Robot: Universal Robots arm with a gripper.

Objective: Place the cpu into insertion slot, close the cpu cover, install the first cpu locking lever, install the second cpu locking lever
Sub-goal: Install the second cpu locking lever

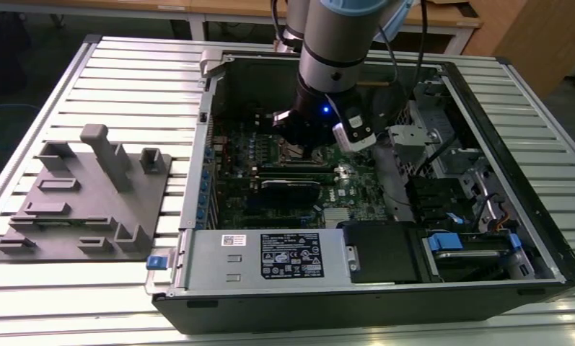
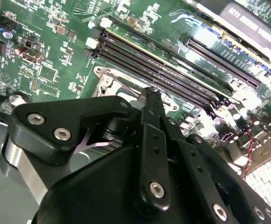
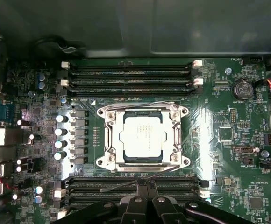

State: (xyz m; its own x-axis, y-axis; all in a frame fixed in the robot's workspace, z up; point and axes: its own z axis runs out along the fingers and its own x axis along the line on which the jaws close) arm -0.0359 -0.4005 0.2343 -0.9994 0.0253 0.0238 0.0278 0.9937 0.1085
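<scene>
Hovering: the gripper (image 3: 142, 198) hangs over the motherboard (image 1: 268, 180) inside the open computer case (image 1: 518, 281), near the case's far wall in the exterior view.
Grip: fingers look pressed together and hold nothing, judging from both wrist views.
Cpu: the cpu (image 3: 142, 136) lies flat in the insertion slot (image 3: 108, 140), its silver top showing through the window.
Cpu cover: the cpu cover (image 3: 177, 135) lies down flat around the chip.
Levers: 1 thin locking lever (image 3: 126, 183) slants out over the memory slots (image 3: 131, 74) beside the socket, apparently unlatched; the 2nd lever cannot be made out for certain.
Risk: a fingertip meeting the wire off-centre could slip off and strike the memory slots or nearby capacitors (image 3: 60, 131).
Risk: pressing a lever out of order could leave the cover unevenly clamped on the chip.
Bystander: a grey parts fixture (image 1: 85, 202) sits on the slatted table (image 1: 123, 79) at the exterior view's left, untouched.
</scene>
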